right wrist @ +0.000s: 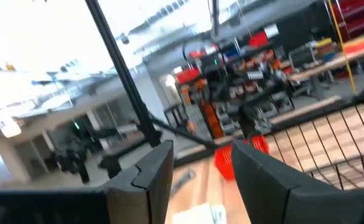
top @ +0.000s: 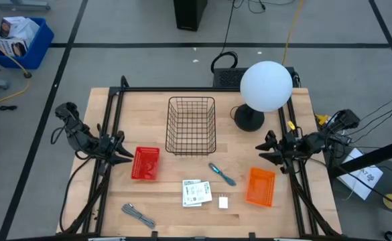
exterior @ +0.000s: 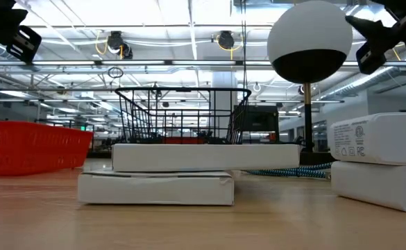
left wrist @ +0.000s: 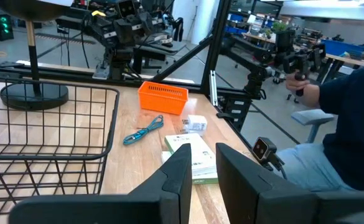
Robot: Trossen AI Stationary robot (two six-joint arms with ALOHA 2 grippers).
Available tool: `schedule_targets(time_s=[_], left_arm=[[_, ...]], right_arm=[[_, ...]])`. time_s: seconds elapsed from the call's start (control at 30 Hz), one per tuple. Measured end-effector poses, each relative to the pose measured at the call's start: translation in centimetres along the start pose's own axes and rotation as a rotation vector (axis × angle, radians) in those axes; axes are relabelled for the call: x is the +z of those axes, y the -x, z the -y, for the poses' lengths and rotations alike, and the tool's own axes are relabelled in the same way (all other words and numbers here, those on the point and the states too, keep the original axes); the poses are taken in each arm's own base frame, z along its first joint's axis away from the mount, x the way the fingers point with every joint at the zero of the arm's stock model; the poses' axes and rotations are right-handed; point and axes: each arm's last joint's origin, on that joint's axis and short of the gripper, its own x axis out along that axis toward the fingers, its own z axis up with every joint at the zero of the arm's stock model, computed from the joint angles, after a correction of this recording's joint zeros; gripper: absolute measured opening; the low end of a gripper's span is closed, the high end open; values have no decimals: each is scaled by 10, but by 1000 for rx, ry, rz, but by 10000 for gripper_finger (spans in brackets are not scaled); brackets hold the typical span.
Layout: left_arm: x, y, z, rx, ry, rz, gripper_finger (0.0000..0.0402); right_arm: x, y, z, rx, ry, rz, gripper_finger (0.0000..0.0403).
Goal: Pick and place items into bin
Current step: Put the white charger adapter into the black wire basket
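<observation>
**Both arms up at the table's sides, items loose on the wood**

I take the wire basket (top: 191, 124) as my mark; the left gripper (top: 125, 152) hangs off its left side, fingers slightly parted, holding nothing; the right gripper (top: 266, 151) sits off its right side, jaws apart and empty. Below the basket lie the white card packets (top: 196, 193), a small white block (top: 223, 201) just right of them, the bundled teal cable (top: 222, 174) between; the bundled grey cable lies lower left.
</observation>
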Motion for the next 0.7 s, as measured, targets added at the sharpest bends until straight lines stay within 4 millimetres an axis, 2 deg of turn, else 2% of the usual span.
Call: schedule_targets(time_s=[0.13, 0.23, 0.33, 0.47, 0.57, 0.7], left_arm=[[0, 0, 0, 0, 0, 0, 77], [0, 0, 0, 0, 0, -1, 77], [0, 0, 0, 0, 0, 0, 76], [0, 0, 0, 1, -1, -2, 77], [0, 0, 0, 0, 1, 3, 76], [0, 0, 0, 1, 0, 1, 76]], right_arm=[[-12, -13, -7, 36, 27, -67, 157], [-31, -26, -14, 38, 79, -239, 158], [-34, -55, -40, 48, 84, -345, 169], [-60, -96, -80, 73, 230, -519, 204], [-73, -127, -109, 61, 326, -561, 241], [-93, -150, -122, -44, 450, -666, 287]])
